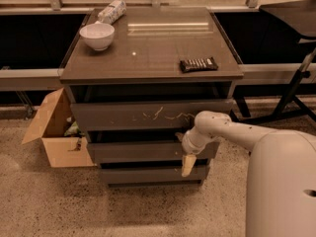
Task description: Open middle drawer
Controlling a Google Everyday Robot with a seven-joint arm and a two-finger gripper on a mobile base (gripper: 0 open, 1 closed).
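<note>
Middle drawer point(138, 151): centre of three fronts, apparently shut. Hand point(187, 158): against its right end; open. Risk: off-centre pull may skew drawer; handleless edge invites slipping.

My gripper point(187, 158), smooth cream plastic by its look, sits at the right end of the middle drawer point(138, 151), whose dark front is matt. The cabinet top point(148, 53) shines glossy; the bowl point(97, 35) looks glazed, the box point(63, 152) plain cardboard.
</note>
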